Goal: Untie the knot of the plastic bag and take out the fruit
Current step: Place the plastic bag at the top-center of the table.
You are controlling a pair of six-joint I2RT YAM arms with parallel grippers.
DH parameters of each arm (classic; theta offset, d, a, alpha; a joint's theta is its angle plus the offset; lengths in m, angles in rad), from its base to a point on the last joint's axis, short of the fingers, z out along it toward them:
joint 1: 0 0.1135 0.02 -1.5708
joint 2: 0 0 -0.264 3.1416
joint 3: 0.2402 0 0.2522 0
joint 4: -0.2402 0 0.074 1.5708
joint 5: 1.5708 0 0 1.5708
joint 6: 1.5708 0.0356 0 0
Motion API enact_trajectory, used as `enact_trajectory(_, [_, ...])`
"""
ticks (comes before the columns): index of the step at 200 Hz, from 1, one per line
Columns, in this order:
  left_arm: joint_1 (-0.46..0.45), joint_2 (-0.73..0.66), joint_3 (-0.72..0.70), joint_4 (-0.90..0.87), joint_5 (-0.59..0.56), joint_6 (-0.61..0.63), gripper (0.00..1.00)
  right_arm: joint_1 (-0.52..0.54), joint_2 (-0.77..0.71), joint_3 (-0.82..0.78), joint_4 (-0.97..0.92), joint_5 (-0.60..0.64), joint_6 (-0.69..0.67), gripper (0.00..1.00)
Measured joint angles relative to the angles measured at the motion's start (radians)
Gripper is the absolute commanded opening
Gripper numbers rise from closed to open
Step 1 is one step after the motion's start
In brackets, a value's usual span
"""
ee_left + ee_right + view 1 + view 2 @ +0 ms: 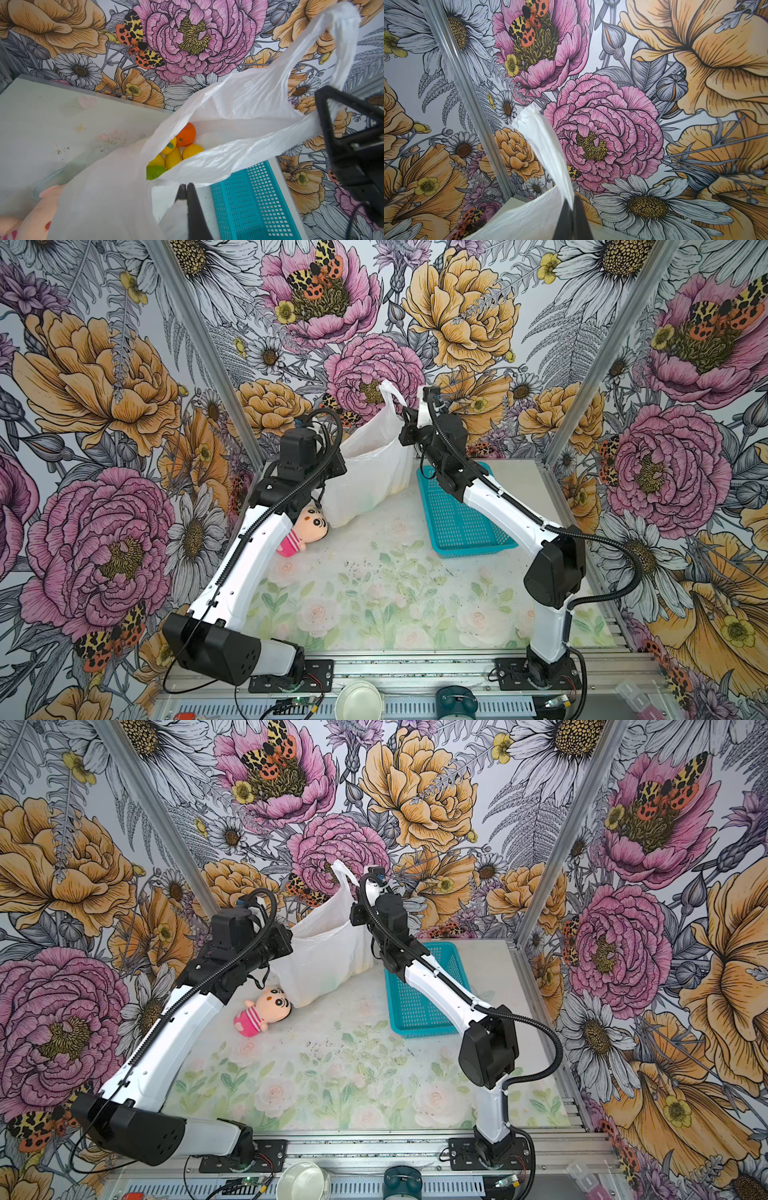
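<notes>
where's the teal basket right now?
In both top views the teal basket sits on the table toward the robot's right, partly under the right arm, next to the plastic bag.

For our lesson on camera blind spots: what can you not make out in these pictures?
1. Left wrist view: the count of fruit; the plastic bag wall hides all but a few.
2. Both top views: the tips of the left pincer, hidden behind its own wrist.
3. A top view: the left arm covers part of the doll.

The plastic bag [374,460] is thin, crinkly translucent film, the teal basket [461,526] rigid perforated plastic, the doll [253,1017] soft plush cloth.
</notes>
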Motion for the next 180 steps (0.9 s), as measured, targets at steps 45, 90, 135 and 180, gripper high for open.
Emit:
enact_trajectory(45, [-0.263, -0.127, -0.338, 0.068, -0.116, -0.002, 0.0, 0.0, -0.044, -0.299, 0.125, -0.034, 0.082, 0.0])
enact_trajectory(90, [-0.383, -0.132, -0.579, 0.106, -0.173, -0.042, 0.14, 0.0, -0.089, -0.544, 0.179, -0.024, 0.156, 0.0])
enact_trajectory(135, [-0.43, -0.174, -0.567, 0.138, -0.196, -0.036, 0.59, 0.0, -0.254, -0.689, 0.197, 0.019, 0.2, 0.21])
enact_trajectory(180, [-0.418, -0.294, -0.43, 0.068, -0.294, 0.035, 0.78, 0.0, -0.488, -0.839, 0.153, 0.088, 0.243, 0.56])
